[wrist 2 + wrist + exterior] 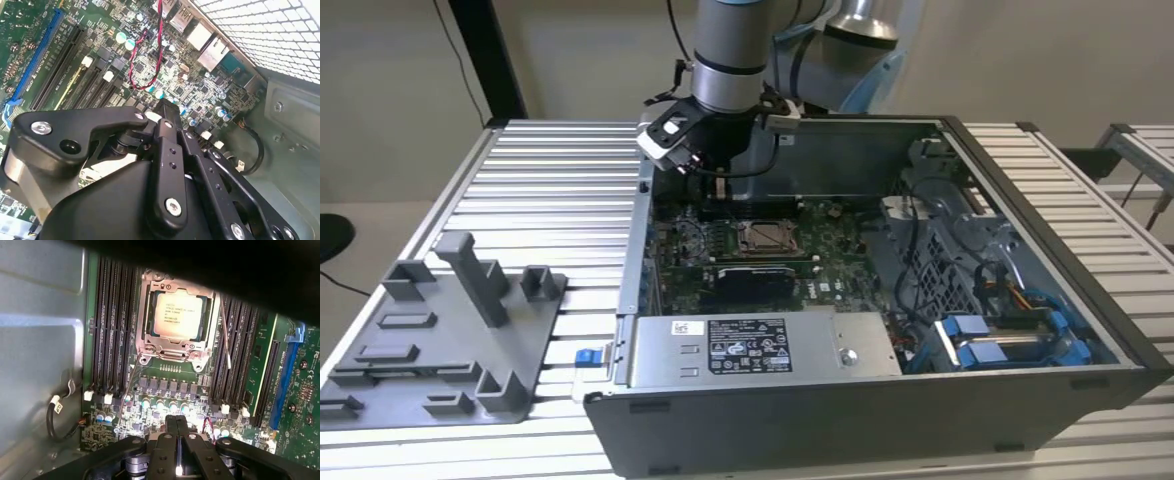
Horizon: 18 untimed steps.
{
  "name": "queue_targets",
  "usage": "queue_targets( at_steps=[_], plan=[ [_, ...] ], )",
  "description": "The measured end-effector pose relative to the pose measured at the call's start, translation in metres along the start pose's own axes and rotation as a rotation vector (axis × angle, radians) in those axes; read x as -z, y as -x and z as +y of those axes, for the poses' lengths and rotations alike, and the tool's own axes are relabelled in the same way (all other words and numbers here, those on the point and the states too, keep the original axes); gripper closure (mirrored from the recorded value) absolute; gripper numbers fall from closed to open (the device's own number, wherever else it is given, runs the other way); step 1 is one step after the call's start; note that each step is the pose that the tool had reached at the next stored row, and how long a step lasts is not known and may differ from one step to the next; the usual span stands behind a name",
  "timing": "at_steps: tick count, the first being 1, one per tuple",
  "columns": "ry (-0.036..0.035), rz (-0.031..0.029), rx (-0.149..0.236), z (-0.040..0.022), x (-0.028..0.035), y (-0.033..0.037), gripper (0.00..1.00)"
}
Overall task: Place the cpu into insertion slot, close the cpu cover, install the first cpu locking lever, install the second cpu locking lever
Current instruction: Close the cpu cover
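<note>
The end effector (pixel 177 424) hung low inside the open computer case (pixel 881 425). Its two black fingers (pixel 169 440) were pressed together, and I saw nothing between them. Just under and ahead of its tips lay a row of small round capacitors (pixel 165 402) on the green board.

Further ahead, well apart from the tips, the cpu (pixel 179 315) sat flat in the insertion slot (pixel 213 305). The cpu cover (pixel 173 352) seemed to be down around it, with its window framing the silvery top. A thin locking lever (pixel 225 337) ran along one side of the socket; I could not tell if it was hooked or free.

I judged the work to be at the levers. To do this step well, the closed tips should meet the rod near its free end. They should then push it down and sideways under its catch in one slow move. They must also keep off the capacitors and the memory slots (pixel 107 325) beside the socket.
</note>
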<state>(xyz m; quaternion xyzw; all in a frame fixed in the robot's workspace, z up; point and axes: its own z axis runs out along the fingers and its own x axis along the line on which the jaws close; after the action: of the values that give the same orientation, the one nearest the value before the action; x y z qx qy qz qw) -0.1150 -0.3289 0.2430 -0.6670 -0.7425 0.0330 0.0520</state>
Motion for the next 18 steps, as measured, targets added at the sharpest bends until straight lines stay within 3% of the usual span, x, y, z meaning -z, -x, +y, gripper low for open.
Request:
queue_targets(
  at_steps=[5,6,8,10,13,16,18],
  plan=[
    [-0.0006,0.0,0.0,0.0,0.0,0.0,1.0],
    [0.0,0.004,0.001,-0.0005,-0.0003,0.0,1.0],
    [0.003,0.035,0.007,-0.003,-0.0007,-0.0003,1.0],
    [0.0071,0.072,0.013,-0.0069,-0.0018,-0.001,1.0],
    [0.0091,0.0857,0.017,-0.0115,-0.0034,-0.003,1.0],
    [0.0117,0.1117,0.023,-0.0115,-0.0045,-0.0057,1.0],
    [0.0141,0.1324,0.026,-0.0113,-0.0052,-0.0072,1.0]
  ],
)
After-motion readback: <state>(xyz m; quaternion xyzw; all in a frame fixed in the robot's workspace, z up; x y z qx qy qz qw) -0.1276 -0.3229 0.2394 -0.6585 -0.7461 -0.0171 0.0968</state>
